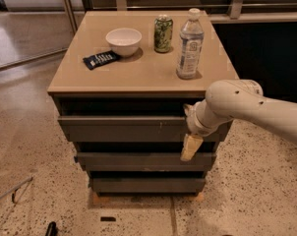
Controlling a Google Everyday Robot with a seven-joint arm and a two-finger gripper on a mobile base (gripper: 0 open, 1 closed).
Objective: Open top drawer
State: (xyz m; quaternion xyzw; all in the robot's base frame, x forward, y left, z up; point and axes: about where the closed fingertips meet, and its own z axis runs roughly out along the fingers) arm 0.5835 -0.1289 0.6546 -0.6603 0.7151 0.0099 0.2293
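Standing off to one side, I see the white arm (256,107) stretched in from the right, so that the pincer (190,150) hangs in front of the right part of the top drawer (119,129), its pale tip pointing at the floor and reaching down over the dark gap above the middle drawer (133,160). Whether the pincer is released or clenched I cannot tell from here. The top drawer sits just under the tan surface (138,77), the widest of three dark grey fronts, with no handle, and it looks shut or very nearly so. To my eye the step in hand is getting a purchase on that front, and with no handle the only hold is an edge: the tip should hook behind the upper lip in the gap above it, not press flat on the panel. Then the pull ought to be straight out toward the front and level, because a pull from this far right of centre may skew the drawer and jam it. A slow start matters too, since a bottle (190,45), a can (163,32), a bowl (124,39) and a dark packet (101,59) stand on the surface and a jerk could topple the tall bottle.
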